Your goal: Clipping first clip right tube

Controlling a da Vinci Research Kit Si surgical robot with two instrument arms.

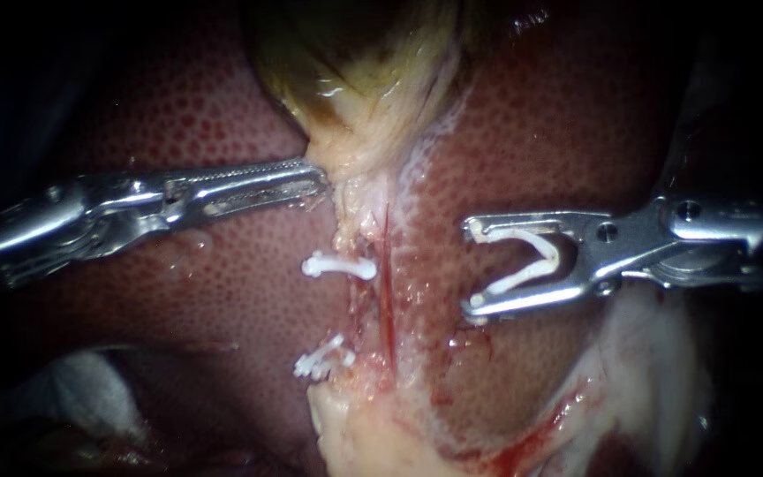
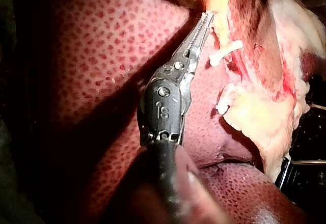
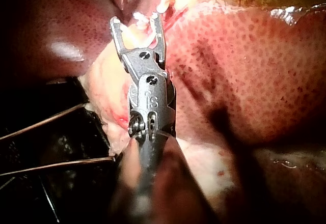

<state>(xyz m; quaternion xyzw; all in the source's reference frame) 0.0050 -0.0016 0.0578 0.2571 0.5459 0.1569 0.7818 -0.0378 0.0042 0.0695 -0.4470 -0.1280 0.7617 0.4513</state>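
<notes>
Jaws of the left instrument [image 1: 315, 177], reaching in from the left across the liver [image 1: 178, 300], were seen pressed together on the pale neck of the gallbladder [image 1: 355, 71]. In the left wrist view the same closed tip was buried in that yellowish tissue. Below it, two white clips were set across a pale strand: an upper clip [image 1: 339, 265] and a lower clip [image 1: 322, 360]. Just to their right, the right tube [image 1: 388, 291] was shown as a thin red line running down the pale bed. Further right, over the liver, the right instrument [image 1: 474, 265] was held apart from that tube. Its jaws were spread wide and pointed toward it, with a loaded clip [image 1: 555, 256] seated between them and touched by both. In the right wrist view the two placed clips were seen just ahead of those spread jaws.
</notes>
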